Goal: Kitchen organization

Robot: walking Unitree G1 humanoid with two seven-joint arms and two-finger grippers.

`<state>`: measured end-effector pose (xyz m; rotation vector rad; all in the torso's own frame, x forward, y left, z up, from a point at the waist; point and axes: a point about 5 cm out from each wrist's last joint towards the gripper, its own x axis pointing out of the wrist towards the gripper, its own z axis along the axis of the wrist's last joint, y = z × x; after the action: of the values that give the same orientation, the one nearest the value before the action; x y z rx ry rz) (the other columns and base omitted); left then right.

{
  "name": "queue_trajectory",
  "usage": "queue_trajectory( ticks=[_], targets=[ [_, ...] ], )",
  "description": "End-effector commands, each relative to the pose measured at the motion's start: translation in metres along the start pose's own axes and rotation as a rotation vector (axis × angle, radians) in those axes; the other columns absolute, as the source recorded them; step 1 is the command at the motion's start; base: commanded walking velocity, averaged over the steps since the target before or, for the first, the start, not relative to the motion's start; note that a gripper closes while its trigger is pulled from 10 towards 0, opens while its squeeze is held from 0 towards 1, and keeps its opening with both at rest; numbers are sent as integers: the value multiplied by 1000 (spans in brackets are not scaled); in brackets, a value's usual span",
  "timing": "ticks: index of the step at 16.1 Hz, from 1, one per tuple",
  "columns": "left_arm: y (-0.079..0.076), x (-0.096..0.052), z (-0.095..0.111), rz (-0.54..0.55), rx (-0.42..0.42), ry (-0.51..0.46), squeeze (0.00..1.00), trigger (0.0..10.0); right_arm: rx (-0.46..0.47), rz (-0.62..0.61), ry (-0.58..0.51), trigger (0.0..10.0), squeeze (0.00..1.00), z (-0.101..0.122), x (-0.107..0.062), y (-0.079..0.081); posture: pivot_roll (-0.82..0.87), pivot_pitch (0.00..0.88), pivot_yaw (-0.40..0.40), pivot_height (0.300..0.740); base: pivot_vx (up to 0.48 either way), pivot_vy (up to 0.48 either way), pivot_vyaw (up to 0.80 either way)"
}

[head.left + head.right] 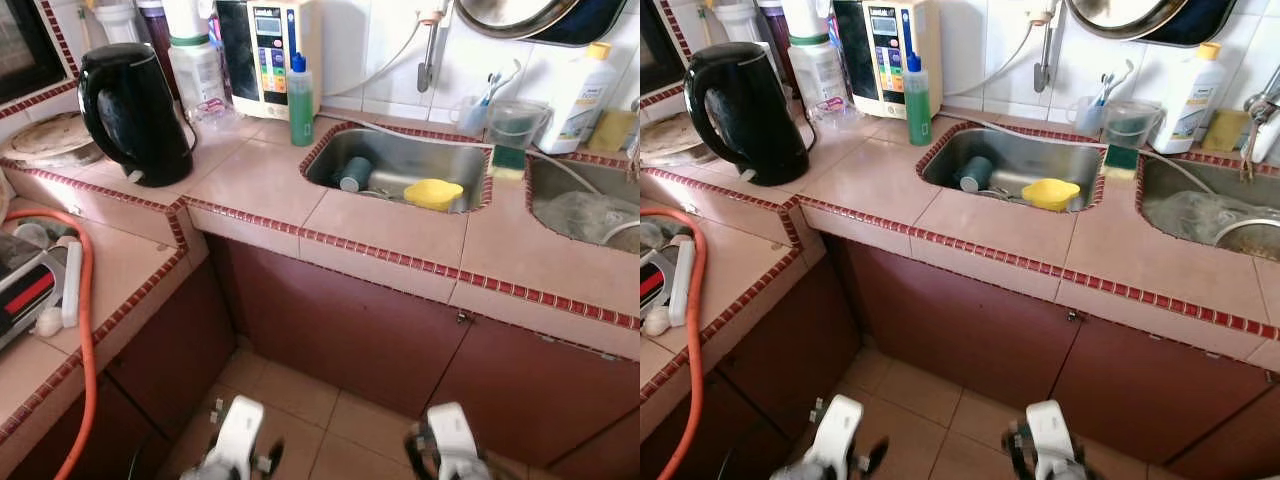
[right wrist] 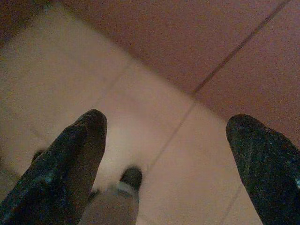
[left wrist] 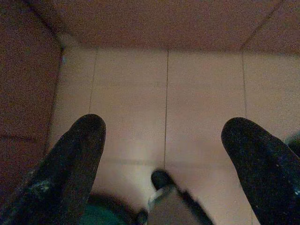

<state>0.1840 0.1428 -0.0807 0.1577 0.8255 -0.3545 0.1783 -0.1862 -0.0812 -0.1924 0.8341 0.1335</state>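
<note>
You see both arms hanging low over the floor tiles, the left gripper [image 3: 164, 140] and right gripper [image 2: 166, 136] spread apart and empty. A yellow bowl [image 1: 433, 193] and cup [image 1: 352, 174] lie in the sink [image 1: 400, 150]; how much organizing is done, you cannot judge.

Kettle [image 1: 133, 112] left — sink [image 1: 400, 168] right

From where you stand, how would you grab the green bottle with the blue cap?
Probably around the middle of the green bottle, coming in from the front, over the counter edge. It stands upright, its round body looks slim enough for two fingers, and the white machine behind it blocks the back. Both arms are moving now.
</note>
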Motion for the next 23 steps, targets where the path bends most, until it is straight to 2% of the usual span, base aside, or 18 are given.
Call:
queue_trajectory(
  ticks=[1, 3, 5, 13, 17, 19, 20, 23],
  targets=[
    [3, -5, -16, 19, 16, 66, 0, 10000, 20, -15, 72, 10000, 0, -16, -4, 0, -115, 0, 53, 740, 0, 0, 0],
    [3, -8, -26, 28, 10, 95, 0, 10000, 71, -44, 124, 10000, 0, -31, -10, -3, -108, 0, 52, 740, 0, 0, 0],
    [5, -11, -32, 38, 10, 111, 0, 10000, 71, -44, 146, 10000, 0, -38, -13, -3, -105, 0, 51, 740, 0, 0, 0],
    [6, -12, -35, 54, -1, 122, 0, 10000, 59, -35, 134, 10000, 0, -33, -10, -5, -102, 0, 45, 740, 0, -436, 0],
    [10, -12, -33, 60, -11, 129, 0, 10000, 45, -25, 152, 10000, 0, -37, -12, -4, -100, 0, 40, 740, 0, -480, 0],
    [10, -13, -36, 60, -7, 155, 0, 10000, 43, -21, 156, 10000, 0, -39, -13, -4, -101, 0, 39, 740, 0, 0, 0],
    [11, -14, -40, 73, -40, 172, 0, 10000, 42, -19, 159, 10000, 0, -39, -13, -4, -101, 0, 39, 740, 0, 0, 0],
    [13, -15, -44, 90, -36, 209, 0, 10000, 38, -18, 164, 10000, 0, -41, -14, -4, -100, 0, 36, 740, 0, 0, 0]
  ],
)
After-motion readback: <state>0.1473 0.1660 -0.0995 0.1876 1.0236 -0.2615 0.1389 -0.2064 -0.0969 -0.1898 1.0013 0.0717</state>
